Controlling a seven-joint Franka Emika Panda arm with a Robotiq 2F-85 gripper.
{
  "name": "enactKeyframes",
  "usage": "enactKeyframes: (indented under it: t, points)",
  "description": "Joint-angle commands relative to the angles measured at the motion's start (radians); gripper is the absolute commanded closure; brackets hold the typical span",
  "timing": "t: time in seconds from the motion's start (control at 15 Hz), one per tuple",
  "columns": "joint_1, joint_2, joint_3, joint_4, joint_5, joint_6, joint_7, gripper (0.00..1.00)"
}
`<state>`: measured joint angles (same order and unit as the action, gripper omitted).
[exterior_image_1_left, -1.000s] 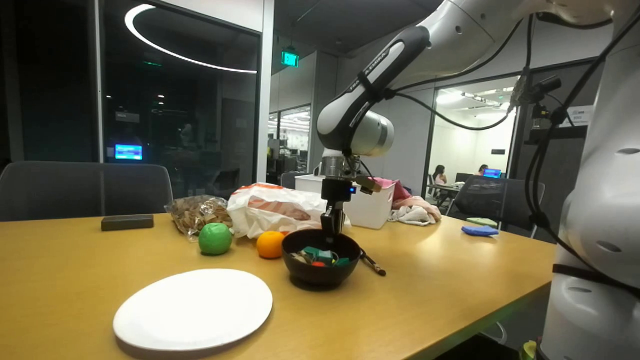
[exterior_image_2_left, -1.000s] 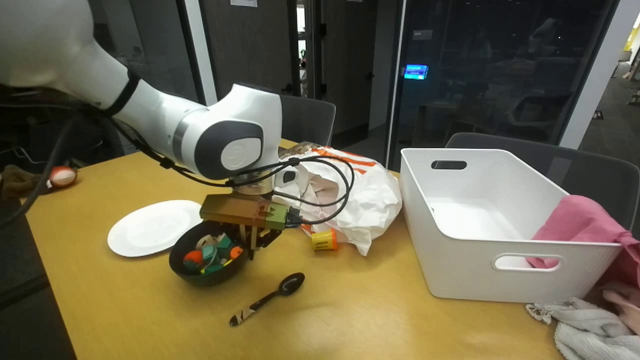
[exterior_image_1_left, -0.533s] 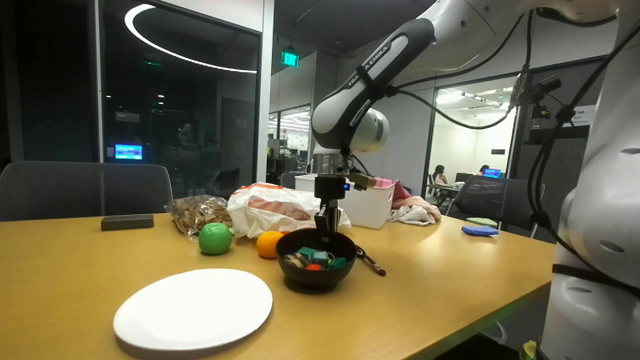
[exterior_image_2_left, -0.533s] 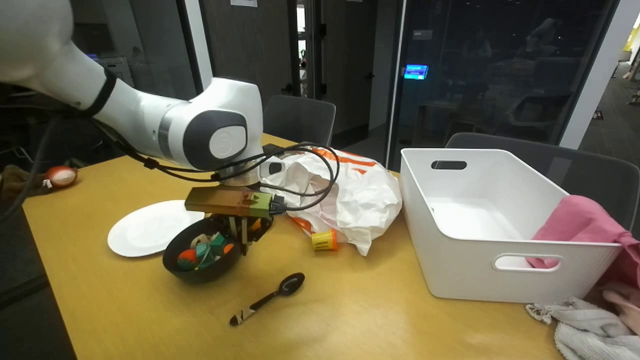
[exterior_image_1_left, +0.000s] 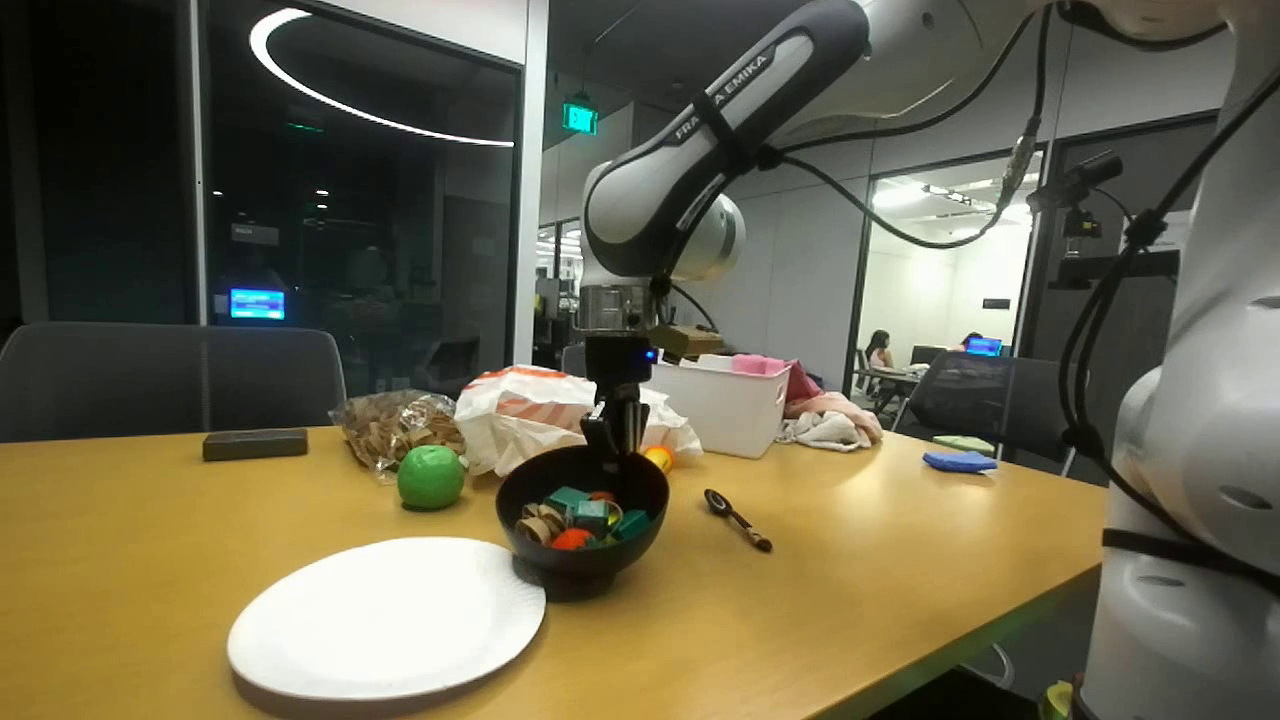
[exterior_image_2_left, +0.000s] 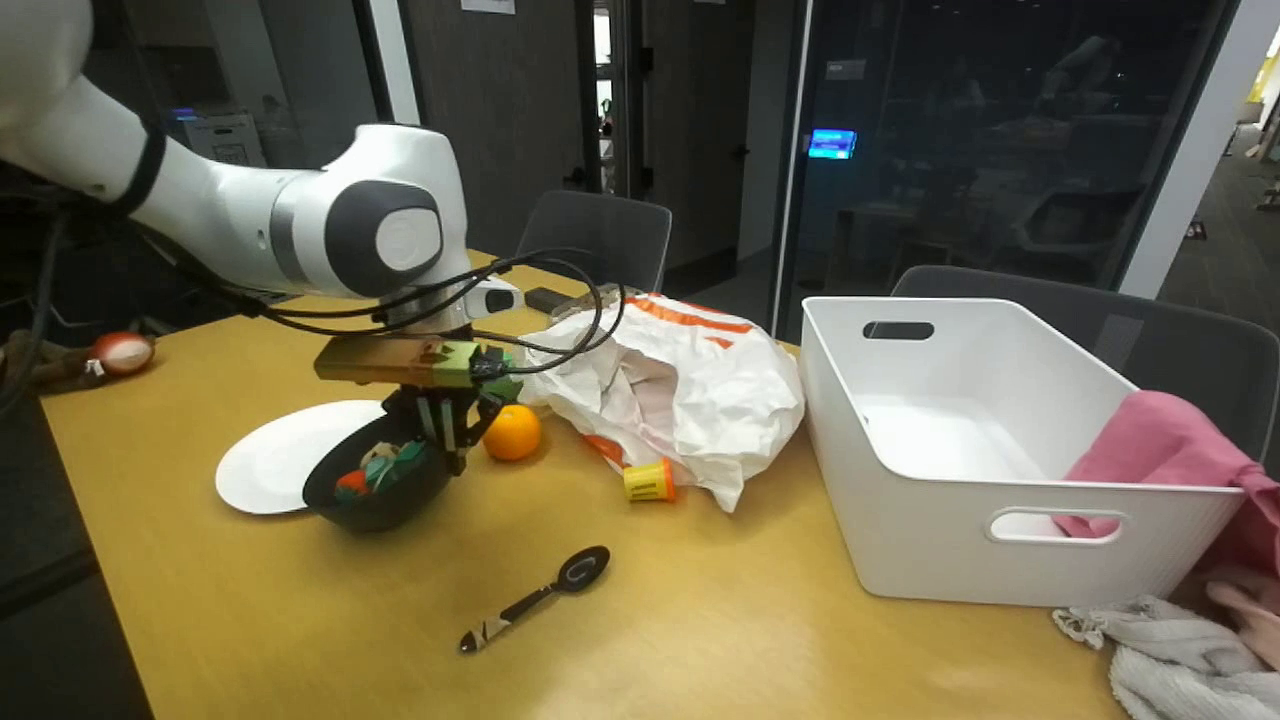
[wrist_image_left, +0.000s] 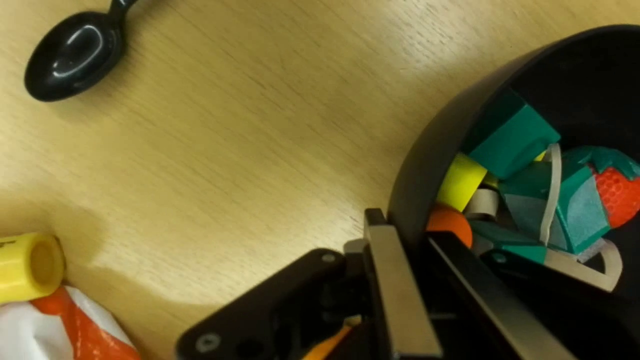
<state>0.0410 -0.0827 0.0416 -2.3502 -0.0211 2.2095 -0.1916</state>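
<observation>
Black bowl (exterior_image_2_left: 400, 502) — rim (wrist_image_left: 480, 107) in claw (wrist_image_left: 407, 231).

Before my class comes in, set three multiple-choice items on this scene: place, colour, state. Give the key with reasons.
1. Where is the black spoon?
A. On the plate
B. In the bag
C. On the table

2. What colour is the cloth reaching into the white bin?
A. Pink
B. Blue
C. Green

3. The end effector is:
A. Open
B. Shut on the black bowl
C. Shut on the spoon

Key:
1 C: every view shows it there.
2 A: both exterior views show it pink.
3 B: the wrist view shows the bowl's wall between the fingers.
</observation>
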Motion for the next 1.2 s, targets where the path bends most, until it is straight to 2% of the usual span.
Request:
enactKeyframes:
  t: [0.0,0.33,1.13]
  points:
    - [0.016,-0.003,0.034,0.051,-0.133,-0.027,0.137,0.92]
    - [0.041,-0.009,0.082,0.073,-0.344,-0.03,0.288,0.92]
    - [0.114,-0.056,0.189,0.095,-0.608,-0.092,0.542,0.92]
